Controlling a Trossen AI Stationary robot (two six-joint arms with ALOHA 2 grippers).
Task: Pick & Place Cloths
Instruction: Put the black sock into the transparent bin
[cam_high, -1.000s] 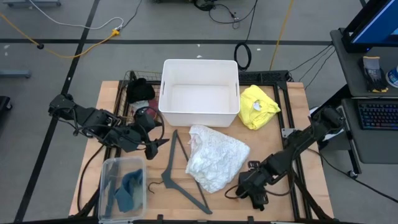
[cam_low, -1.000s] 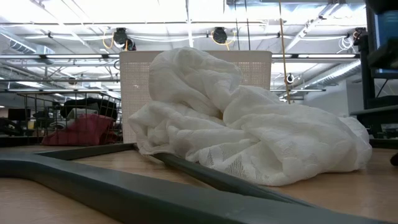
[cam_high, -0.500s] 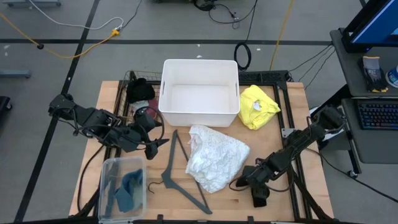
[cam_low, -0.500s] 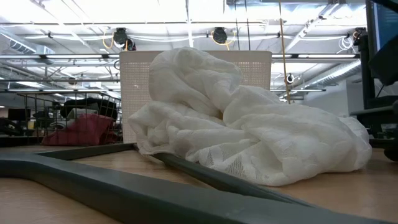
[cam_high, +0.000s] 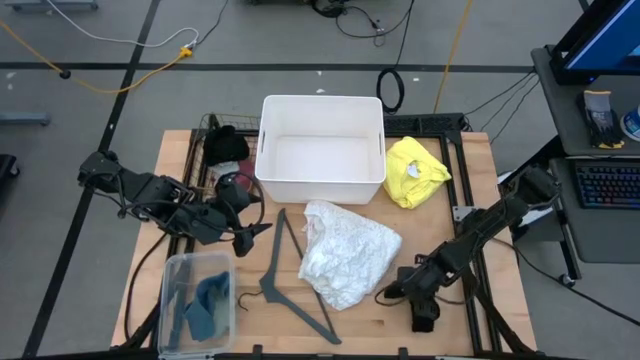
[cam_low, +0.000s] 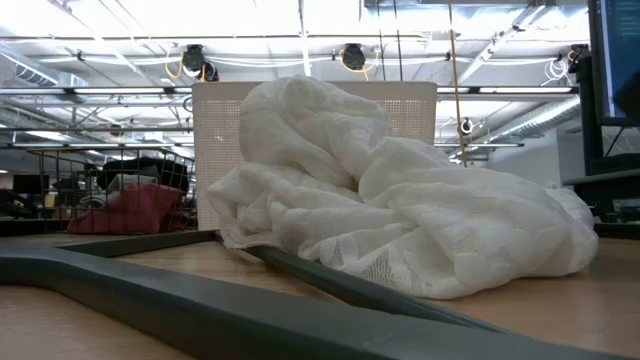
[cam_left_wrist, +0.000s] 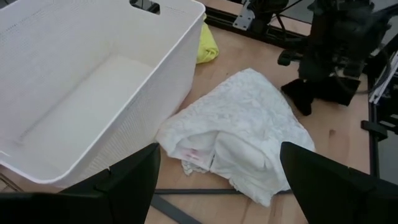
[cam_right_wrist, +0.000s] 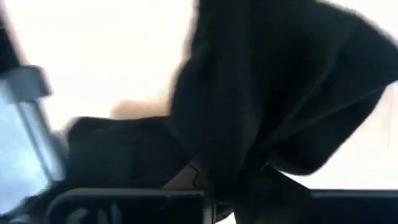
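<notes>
A lacy white cloth (cam_high: 345, 252) lies bunched on the table's middle, partly over the grey hanger (cam_high: 290, 278). At the far right lies a yellow cloth (cam_high: 413, 170). Another black cloth (cam_high: 226, 145) and a maroon one (cam_low: 135, 210) lie at the far left. A teal cloth (cam_high: 205, 305) sits in a clear tub. My right gripper (cam_high: 412, 296) is near the table's front right, shut on a black cloth (cam_high: 425, 316). My left gripper (cam_high: 250, 235) stands open left of the hanger, with nothing between its fingers. My right gripper pinches a gathered bunch of the black cloth (cam_right_wrist: 249, 177) between its two fingers. How many layers it holds cannot be told. The rest of the cloth (cam_left_wrist: 314, 93) is below the gripper. Whether it rests on the table cannot be told.
An empty white bin (cam_high: 322, 148) stands at the far middle. The clear tub (cam_high: 197, 300) is at the near left. Black frame rails (cam_high: 470, 215) run along the table's right side under my right arm. Bare wood lies between the white cloth and the front edge.
My right gripper has shut on the black cloth and gone a little toward the table's right edge and down. Its dark shape has left the low view's right edge. The black cloth has gone along with it.
</notes>
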